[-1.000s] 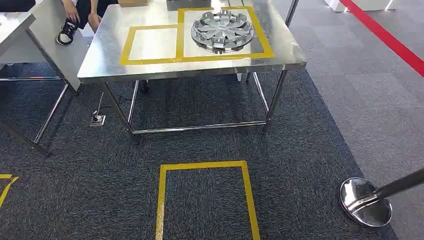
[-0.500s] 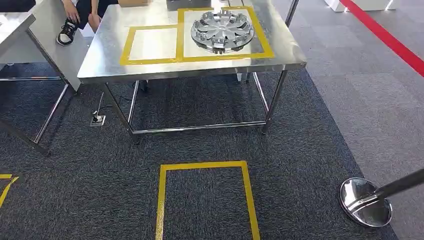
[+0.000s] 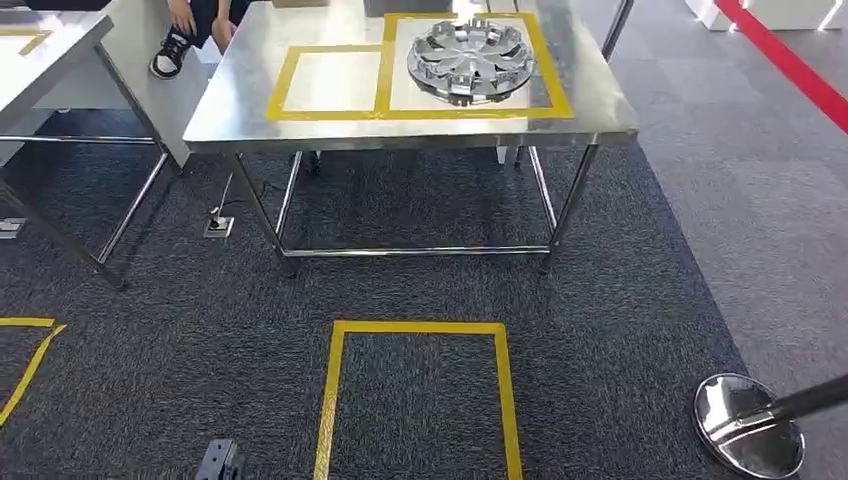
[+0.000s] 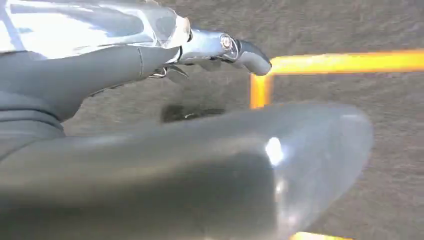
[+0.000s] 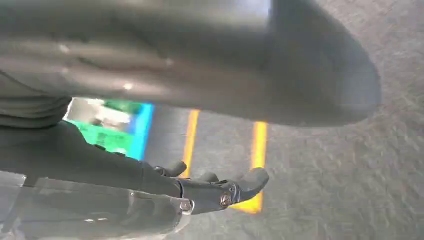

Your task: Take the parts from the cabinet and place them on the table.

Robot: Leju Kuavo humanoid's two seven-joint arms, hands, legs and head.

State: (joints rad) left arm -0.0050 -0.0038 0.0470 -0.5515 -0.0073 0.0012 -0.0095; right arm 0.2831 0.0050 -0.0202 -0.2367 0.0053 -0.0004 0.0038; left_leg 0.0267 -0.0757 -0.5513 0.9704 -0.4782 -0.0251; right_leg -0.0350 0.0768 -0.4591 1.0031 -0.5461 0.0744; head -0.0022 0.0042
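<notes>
A silver wheel-cover part (image 3: 470, 58) lies flat inside the right yellow-taped rectangle on the steel table (image 3: 400, 131) ahead of me. The smaller taped rectangle (image 3: 331, 81) beside it holds nothing. In the left wrist view my left hand (image 4: 165, 50) hangs over the dark carpet, its fingers (image 4: 247, 52) stretched out and holding nothing. My right hand (image 5: 150, 185) likewise hangs above the carpet with its fingers (image 5: 240, 187) loosely extended and nothing in them. Both hands are well away from the table.
A yellow-taped square (image 3: 420, 400) marks the carpet between me and the table. A chrome stanchion base (image 3: 750, 425) stands at the lower right. A second steel table (image 3: 40, 50) is at the left, with a person's shoe (image 3: 170, 55) behind it. A floor socket (image 3: 218, 227) lies under the table.
The whole picture has shifted to the right, so the camera has turned a little left. The part on the table has not moved.
</notes>
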